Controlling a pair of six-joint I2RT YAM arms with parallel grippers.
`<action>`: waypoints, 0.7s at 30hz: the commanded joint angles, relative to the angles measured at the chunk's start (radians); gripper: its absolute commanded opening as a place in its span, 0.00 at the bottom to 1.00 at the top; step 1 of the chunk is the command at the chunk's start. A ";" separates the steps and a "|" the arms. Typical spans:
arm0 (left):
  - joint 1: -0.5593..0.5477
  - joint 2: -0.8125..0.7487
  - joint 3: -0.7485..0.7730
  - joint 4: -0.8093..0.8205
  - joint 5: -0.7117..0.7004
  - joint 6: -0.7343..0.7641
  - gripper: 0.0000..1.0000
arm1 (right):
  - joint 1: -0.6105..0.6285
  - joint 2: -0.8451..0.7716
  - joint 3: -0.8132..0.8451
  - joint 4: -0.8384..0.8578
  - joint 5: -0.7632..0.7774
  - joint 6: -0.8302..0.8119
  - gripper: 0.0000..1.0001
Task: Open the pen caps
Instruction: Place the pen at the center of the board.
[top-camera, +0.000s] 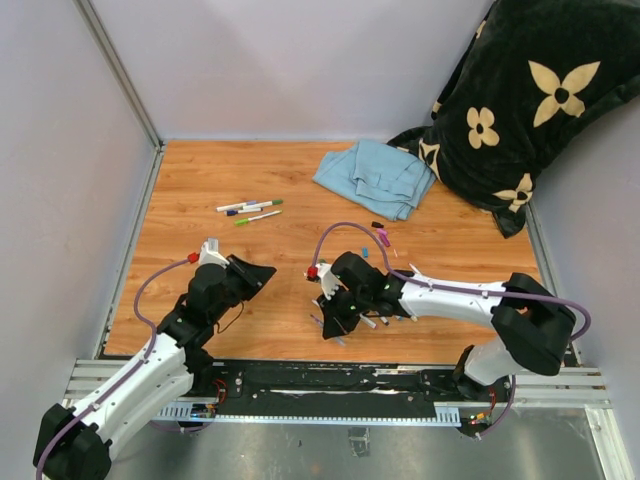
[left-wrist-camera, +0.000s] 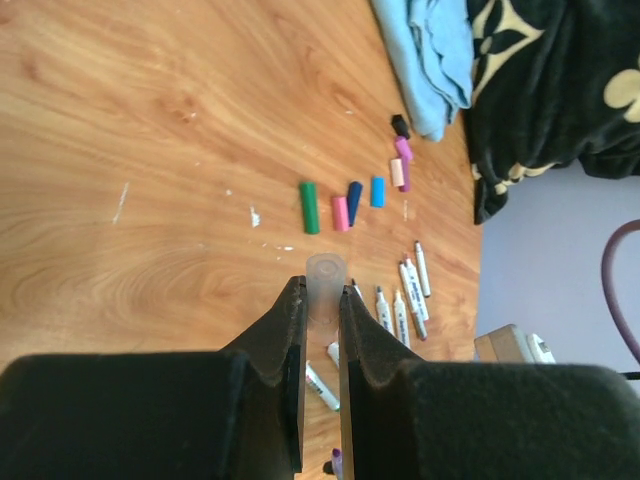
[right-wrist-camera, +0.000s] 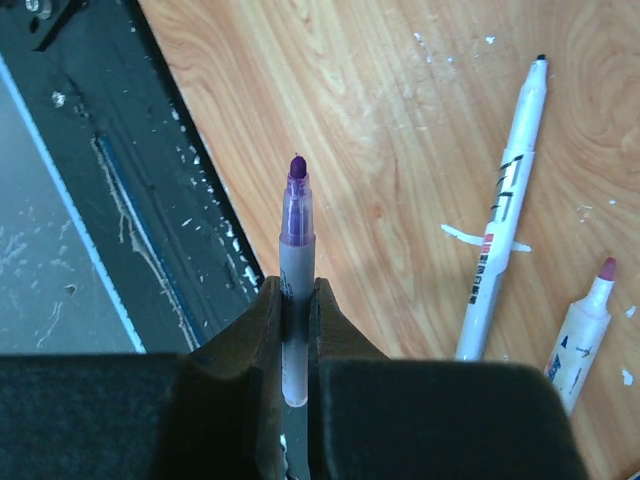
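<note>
Left gripper (left-wrist-camera: 322, 292): jaws narrow, pinching a pale translucent cap (left-wrist-camera: 325, 268) that sticks out past the fingertips, above the worktop (top-camera: 200, 180). It hangs well away from the blue cloth (top-camera: 378, 175), on the arm-base side.

Right gripper (right-wrist-camera: 295, 292): clamped on a purple-tipped marker (right-wrist-camera: 296, 215), tip bare and pointing out past the fingers over the worktop's near edge, far from the cloth.

Loose caps (left-wrist-camera: 355, 195) lie in a loose line running out from the cloth's near corner. The black one is closest to the cloth, then magenta and pale pink, then blue, dark blue, pink, and green farthest out.

Uncapped markers (left-wrist-camera: 405, 295) are clustered past the caps, further from the cloth. Two of them show beside the right gripper, one black tip (right-wrist-camera: 500, 230) and one pink tip (right-wrist-camera: 585, 330).

Four capped pens (top-camera: 250, 210) lie to the cloth's left, well apart from it, caps on.

Black floral blanket (top-camera: 520, 110) touches the cloth's right side.
</note>
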 joint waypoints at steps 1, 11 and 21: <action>0.005 -0.006 -0.015 -0.044 -0.040 -0.020 0.00 | 0.024 0.038 0.040 -0.026 0.080 0.004 0.01; 0.005 0.097 -0.035 -0.010 0.001 -0.062 0.00 | 0.052 0.172 0.174 -0.142 0.194 -0.005 0.01; 0.005 0.101 -0.046 0.003 -0.016 -0.059 0.00 | 0.061 0.228 0.199 -0.182 0.308 -0.026 0.06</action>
